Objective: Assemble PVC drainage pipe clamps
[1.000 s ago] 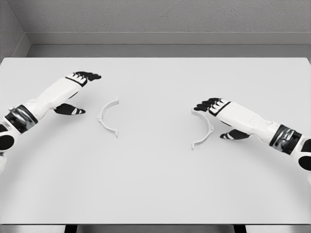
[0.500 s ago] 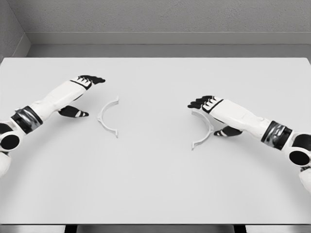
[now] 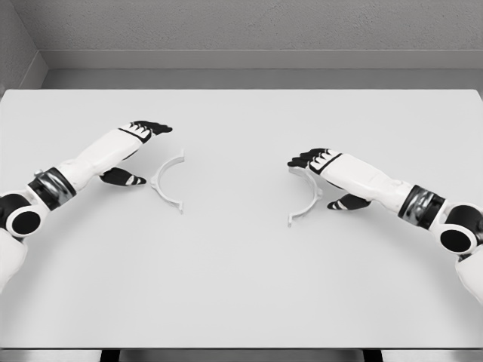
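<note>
honestly, both hands are open and holding nothing: left hand (image 3: 139, 147) left of centre beside its clamp half (image 3: 167, 182), right hand (image 3: 317, 170) right of centre nudging the other half (image 3: 306, 200), which could skid off across the tabletop (image 3: 241, 286) if nudged too far.

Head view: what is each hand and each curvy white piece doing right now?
Left hand: open, beside the left clamp half, holding nothing.
Right hand: open, over the top end of the right clamp half; nudging it left.
Left clamp half: flat on the table, not gripped.
Right clamp half: flat on the table, apart from the other.
</note>
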Controlling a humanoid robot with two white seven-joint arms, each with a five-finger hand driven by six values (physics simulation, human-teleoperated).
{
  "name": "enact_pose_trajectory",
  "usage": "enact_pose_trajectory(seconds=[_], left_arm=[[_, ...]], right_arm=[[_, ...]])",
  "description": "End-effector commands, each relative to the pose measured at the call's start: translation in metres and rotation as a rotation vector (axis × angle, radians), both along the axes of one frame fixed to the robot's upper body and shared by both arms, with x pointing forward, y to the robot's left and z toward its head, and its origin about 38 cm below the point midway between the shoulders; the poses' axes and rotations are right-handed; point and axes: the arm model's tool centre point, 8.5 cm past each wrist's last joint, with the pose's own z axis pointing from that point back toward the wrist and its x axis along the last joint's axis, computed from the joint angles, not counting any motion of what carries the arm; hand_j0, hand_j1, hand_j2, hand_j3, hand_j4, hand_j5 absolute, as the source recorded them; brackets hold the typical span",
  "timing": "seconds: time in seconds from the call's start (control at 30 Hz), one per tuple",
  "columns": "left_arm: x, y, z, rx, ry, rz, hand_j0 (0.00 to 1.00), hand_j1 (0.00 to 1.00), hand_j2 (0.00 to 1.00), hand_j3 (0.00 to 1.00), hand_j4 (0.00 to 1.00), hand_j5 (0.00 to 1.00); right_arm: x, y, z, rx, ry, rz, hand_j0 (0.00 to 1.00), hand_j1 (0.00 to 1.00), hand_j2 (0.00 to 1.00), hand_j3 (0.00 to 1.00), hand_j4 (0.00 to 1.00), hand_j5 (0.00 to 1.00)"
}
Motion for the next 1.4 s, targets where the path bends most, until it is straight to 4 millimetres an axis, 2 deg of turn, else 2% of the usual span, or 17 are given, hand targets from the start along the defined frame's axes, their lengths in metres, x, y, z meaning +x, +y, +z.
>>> enact_pose_trajectory(seconds=[0.0,0.1,0.2,0.47,0.67,0.93,1.07,1.1,1.2,1.37], left_arm=[[0.000,-0.002,0.000,-0.010,0.000,0.000,1.00,1.00,1.00,1.00,1.00,1.00],[0.000,-0.007,-0.002,-0.005,0.001,-0.007,1.00,1.00,1.00,1.00,1.00,1.00],[0.001,-0.013,-0.004,-0.013,0.000,-0.012,1.00,1.00,1.00,1.00,1.00,1.00],[0.001,-0.017,-0.005,-0.009,-0.002,-0.018,1.00,1.00,1.00,1.00,1.00,1.00],[0.001,-0.031,-0.007,-0.028,-0.003,-0.032,1.00,1.00,1.00,1.00,1.00,1.00],[0.001,-0.046,-0.010,-0.050,-0.003,-0.047,1.00,1.00,1.00,1.00,1.00,1.00],[0.004,-0.041,-0.007,-0.046,-0.009,-0.038,1.00,1.00,1.00,1.00,1.00,1.00],[0.006,-0.040,-0.003,-0.043,-0.017,-0.036,1.00,1.00,1.00,1.00,1.00,1.00],[0.012,-0.033,-0.004,-0.041,-0.009,-0.014,1.00,1.00,1.00,1.00,1.00,1.00],[0.017,-0.032,-0.005,-0.036,0.003,-0.009,1.00,1.00,1.00,1.00,1.00,1.00]], right_arm=[[0.001,0.003,0.001,0.014,0.000,0.000,1.00,1.00,1.00,1.00,1.00,1.00],[0.008,0.003,0.000,0.009,0.001,-0.011,1.00,1.00,1.00,1.00,1.00,1.00],[0.012,0.011,-0.002,0.012,0.008,0.002,1.00,1.00,1.00,1.00,1.00,1.00],[0.020,0.019,-0.005,0.013,0.013,0.001,1.00,1.00,1.00,1.00,1.00,1.00],[0.024,0.026,0.000,0.015,0.000,0.015,1.00,1.00,1.00,1.00,1.00,1.00],[0.034,0.034,-0.005,0.020,0.016,0.010,1.00,1.00,1.00,1.00,1.00,1.00],[0.035,0.036,-0.006,0.011,0.019,0.016,1.00,1.00,1.00,1.00,1.00,1.00],[0.035,0.042,-0.007,0.021,0.020,0.022,1.00,1.00,1.00,1.00,1.00,1.00],[0.036,0.050,-0.005,0.031,0.013,0.032,1.00,1.00,1.00,1.00,1.00,1.00],[0.038,0.053,-0.002,0.035,0.007,0.035,1.00,1.00,1.00,1.00,1.00,1.00]])
